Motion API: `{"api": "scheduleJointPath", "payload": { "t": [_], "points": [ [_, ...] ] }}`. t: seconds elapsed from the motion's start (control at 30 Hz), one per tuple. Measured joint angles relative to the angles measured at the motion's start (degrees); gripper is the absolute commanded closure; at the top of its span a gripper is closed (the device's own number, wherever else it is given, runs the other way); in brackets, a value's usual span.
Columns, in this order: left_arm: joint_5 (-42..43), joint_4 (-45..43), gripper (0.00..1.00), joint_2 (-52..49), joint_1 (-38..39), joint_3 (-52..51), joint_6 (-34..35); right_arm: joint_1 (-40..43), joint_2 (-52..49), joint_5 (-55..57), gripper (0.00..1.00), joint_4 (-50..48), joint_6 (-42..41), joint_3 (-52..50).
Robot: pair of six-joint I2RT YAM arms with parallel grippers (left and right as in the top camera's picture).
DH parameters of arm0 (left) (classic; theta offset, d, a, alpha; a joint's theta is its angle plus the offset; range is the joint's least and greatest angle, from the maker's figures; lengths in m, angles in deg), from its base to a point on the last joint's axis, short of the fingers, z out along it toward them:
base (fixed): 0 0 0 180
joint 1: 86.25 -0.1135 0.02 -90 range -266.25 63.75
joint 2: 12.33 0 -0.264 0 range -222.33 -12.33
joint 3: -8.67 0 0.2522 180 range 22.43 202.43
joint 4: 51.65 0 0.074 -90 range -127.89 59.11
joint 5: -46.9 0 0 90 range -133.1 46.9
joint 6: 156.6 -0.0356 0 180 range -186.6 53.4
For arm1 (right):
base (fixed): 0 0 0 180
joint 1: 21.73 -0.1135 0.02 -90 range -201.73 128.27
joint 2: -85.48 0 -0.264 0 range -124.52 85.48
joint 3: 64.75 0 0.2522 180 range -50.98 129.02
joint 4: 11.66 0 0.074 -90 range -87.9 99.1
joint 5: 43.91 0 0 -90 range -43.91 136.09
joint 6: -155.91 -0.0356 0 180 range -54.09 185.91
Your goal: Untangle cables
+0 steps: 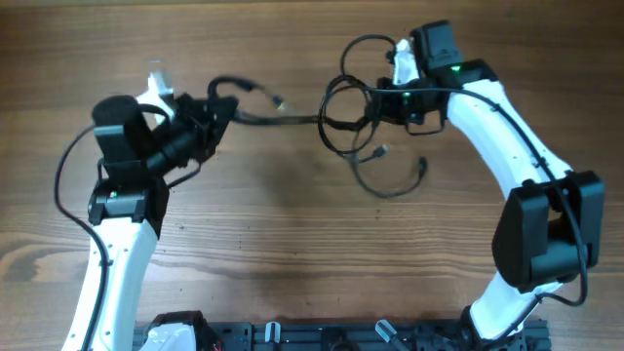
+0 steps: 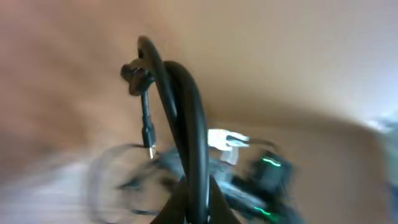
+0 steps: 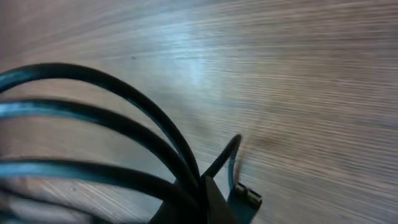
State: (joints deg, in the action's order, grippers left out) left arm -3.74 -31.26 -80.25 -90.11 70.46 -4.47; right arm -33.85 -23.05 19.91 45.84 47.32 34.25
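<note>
The cables (image 1: 330, 121) hang strung between your grippers above the table (image 1: 292, 244), left gripper (image 1: 226, 112) and right gripper (image 1: 376, 103) each pinched on a strand, so any wider pull may cinch the loops tight or slip a strand free.

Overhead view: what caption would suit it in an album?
The left gripper and right gripper each grip the cables, one strand stretched between them over the wooden table.
</note>
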Motion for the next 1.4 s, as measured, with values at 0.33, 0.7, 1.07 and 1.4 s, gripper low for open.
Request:
{"api": "scheduleJointPath", "payload": {
  "t": [0.33,0.7,1.07,1.4],
  "points": [
    [-8.28,23.56,0.93,1.07,4.28,0.63,-20.76,1.92,5.64,-0.72,0.96,0.98,3.61,-0.44],
    [-10.43,31.78,0.17,-4.83,21.46,0.79,-25.38,3.13,5.81,0.96,0.96,0.11,1.92,-0.46],
    [-10.60,20.44,0.10,-3.45,21.62,5.64,-29.07,3.13,5.81,-3.45,0.96,-0.90,3.37,-0.46],
    [-11.72,6.45,0.18,-6.01,26.05,5.95,-30.40,3.13,5.81,-12.39,0.96,0.59,7.89,-0.46]
  ]
}}
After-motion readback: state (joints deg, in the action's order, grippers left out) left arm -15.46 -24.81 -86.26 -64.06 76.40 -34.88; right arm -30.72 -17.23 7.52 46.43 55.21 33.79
